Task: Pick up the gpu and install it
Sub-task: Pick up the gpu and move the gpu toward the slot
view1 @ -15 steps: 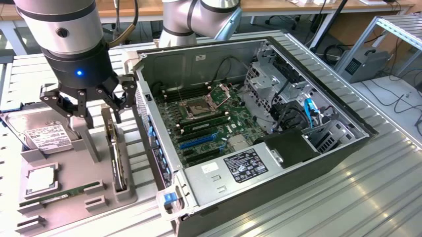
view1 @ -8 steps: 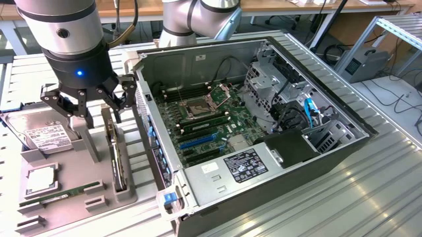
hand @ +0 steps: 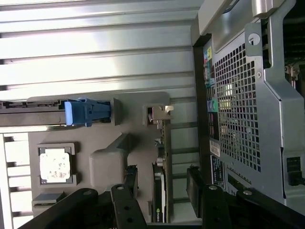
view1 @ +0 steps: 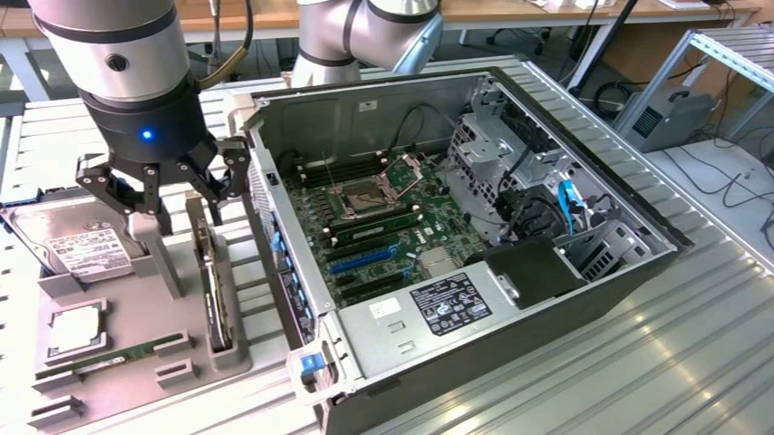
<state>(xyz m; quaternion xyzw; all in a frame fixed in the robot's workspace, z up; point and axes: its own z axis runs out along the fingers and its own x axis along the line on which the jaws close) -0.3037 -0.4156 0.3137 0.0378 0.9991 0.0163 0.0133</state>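
Note:
The gpu (view1: 217,294) stands on edge in a slot of the grey parts holder (view1: 133,381), a thin dark card with its silver bracket end toward the back. My gripper (view1: 163,195) hangs open just above the card's far end. In the wrist view the gpu (hand: 159,186) lies between the two black fingers (hand: 129,183), one on each side and apart from it, and its silver bracket (hand: 159,113) shows further along. The open PC case (view1: 629,258) lies beside the holder with the motherboard (view1: 387,227) and its blue slot (view1: 362,258) exposed.
On the holder also rest a silver hard drive (view1: 79,246), a CPU (view1: 72,333) and a green RAM stick (view1: 111,355). The case's rear panel (hand: 238,109) stands close to the gpu's slot. A second robot arm (view1: 362,27) stands behind the case.

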